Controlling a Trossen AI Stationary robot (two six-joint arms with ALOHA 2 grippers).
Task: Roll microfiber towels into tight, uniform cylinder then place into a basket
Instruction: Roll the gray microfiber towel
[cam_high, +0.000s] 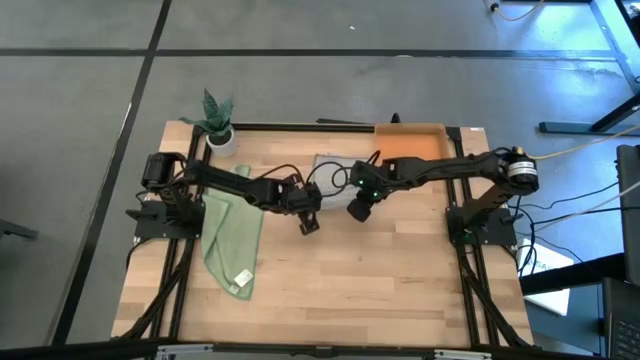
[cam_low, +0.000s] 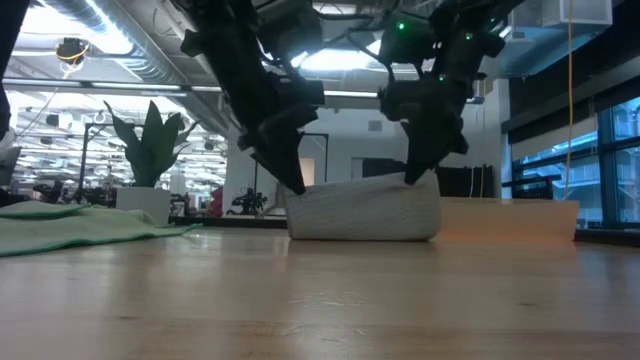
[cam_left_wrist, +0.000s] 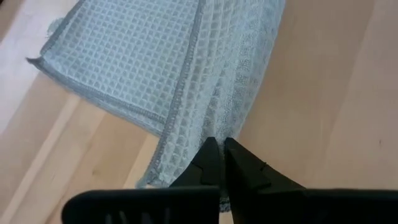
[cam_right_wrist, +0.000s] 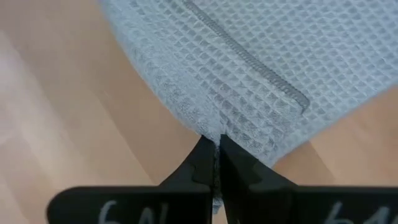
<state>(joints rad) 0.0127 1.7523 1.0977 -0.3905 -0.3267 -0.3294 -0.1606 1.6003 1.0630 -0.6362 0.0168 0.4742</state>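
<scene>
Left gripper (cam_left_wrist: 217, 149) and right gripper (cam_right_wrist: 214, 146) each pinch 1 end of the grey towel (cam_high: 335, 172), mid-table beside the basket (cam_high: 410, 142); 2 grips likely keep the roll even. Green towel (cam_high: 232, 232) waits, table (cam_high: 380, 270) left.

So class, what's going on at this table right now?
Both arms are working the grey towel near the middle of the table's far side. The left tool and right tool are each shut on an edge of it. The green towel lies flat to the left, and the orange basket sits behind.
</scene>
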